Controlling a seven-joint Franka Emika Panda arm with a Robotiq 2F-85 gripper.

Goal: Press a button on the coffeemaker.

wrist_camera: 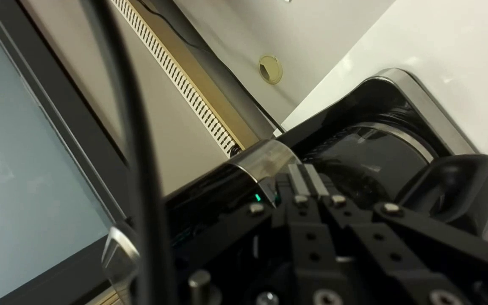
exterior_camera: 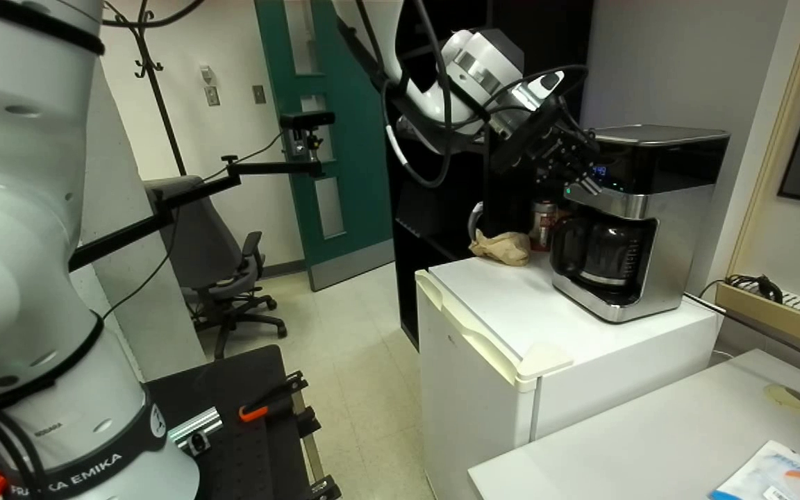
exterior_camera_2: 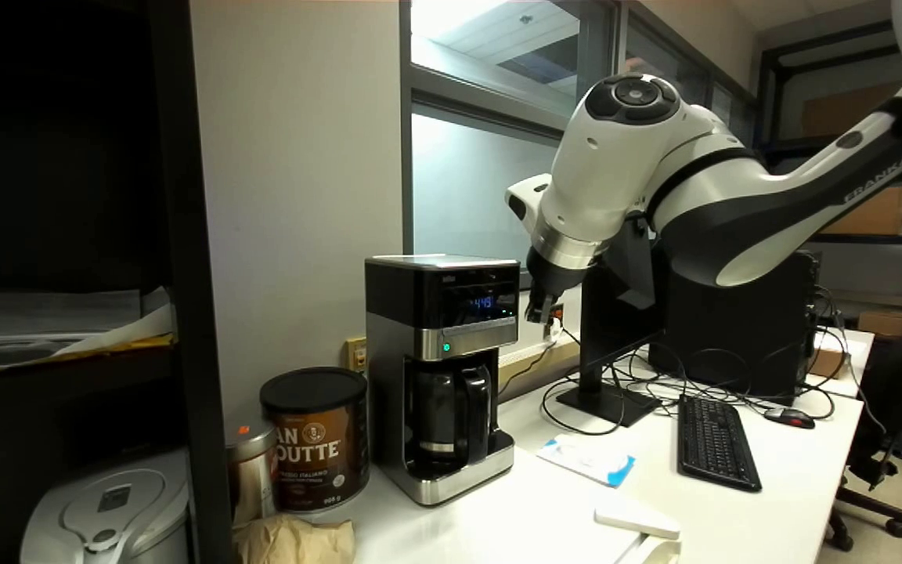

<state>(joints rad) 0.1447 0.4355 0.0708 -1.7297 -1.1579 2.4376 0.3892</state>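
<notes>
The coffeemaker [exterior_camera: 681, 236] is a black-and-silver machine on the white fridge [exterior_camera: 480, 288]; it also shows in an exterior view [exterior_camera_2: 467, 337] and the wrist view [wrist_camera: 265, 159]. Its blue display [exterior_camera_2: 482, 302] is lit, with small green lights and a round green light [exterior_camera_2: 446, 347] on the silver trim. A dark carafe [exterior_camera: 608, 253] sits in its recess. My gripper [exterior_camera: 591, 184] is shut and empty, at trim height in front of the panel. In an exterior view the gripper [exterior_camera_2: 541, 313] is just beside the panel's edge. In the wrist view the fingertips [wrist_camera: 308, 178] overlap the trim; contact cannot be told.
A coffee can [exterior_camera_2: 314, 439] and a crumpled paper bag [exterior_camera: 504, 246] stand beside the coffeemaker. A black shelf [exterior_camera_2: 177, 313] rises near them. A white desk [exterior_camera: 650, 444] adjoins the fridge, with a packet [exterior_camera_2: 588, 458], keyboard [exterior_camera_2: 717, 442] and monitor [exterior_camera_2: 615, 337].
</notes>
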